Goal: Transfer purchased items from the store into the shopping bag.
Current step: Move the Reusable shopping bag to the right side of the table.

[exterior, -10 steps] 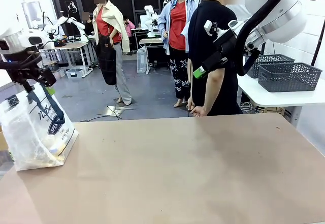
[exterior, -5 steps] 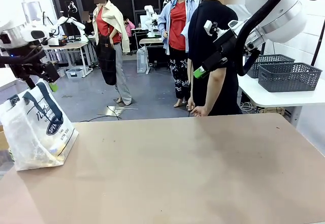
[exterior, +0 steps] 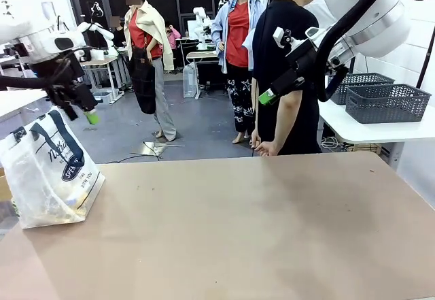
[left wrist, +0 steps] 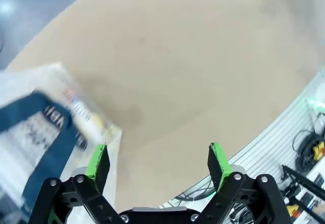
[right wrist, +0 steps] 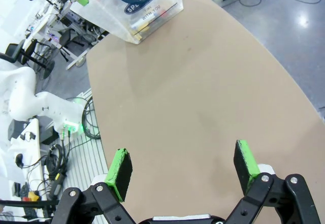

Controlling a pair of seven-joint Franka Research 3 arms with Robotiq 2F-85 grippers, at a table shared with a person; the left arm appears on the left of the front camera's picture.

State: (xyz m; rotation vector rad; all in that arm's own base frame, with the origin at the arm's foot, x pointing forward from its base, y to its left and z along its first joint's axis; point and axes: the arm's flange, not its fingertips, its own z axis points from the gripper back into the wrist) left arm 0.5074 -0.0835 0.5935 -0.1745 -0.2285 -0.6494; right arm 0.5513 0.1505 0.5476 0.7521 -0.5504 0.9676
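The shopping bag (exterior: 47, 177), whitish and translucent with navy straps and a dark oval logo, stands at the table's left edge. Yellowish purchased items (exterior: 58, 211) show through its bottom. My left gripper (exterior: 80, 113) hangs open just above and right of the bag's straps, holding nothing. In the left wrist view the open left gripper (left wrist: 158, 158) looks down past the bag (left wrist: 30, 142) at bare table. My right gripper (exterior: 270, 94) is raised high at the far side, open and empty. The right wrist view has the right gripper (right wrist: 184, 165) far from the bag (right wrist: 142, 5). Two dark grey mesh baskets (exterior: 387, 103) stand off to the right; I cannot tell which is the store.
A person in black (exterior: 285, 62) stands at the far edge, both hands together near the table's rim, close behind my right gripper. The baskets rest on a white side table (exterior: 360, 130). The brown table (exterior: 258, 225) stretches wide to the right of the bag.
My left gripper has moved right and slightly up, away from over the bag's straps. The bag and the right arm have stayed put.
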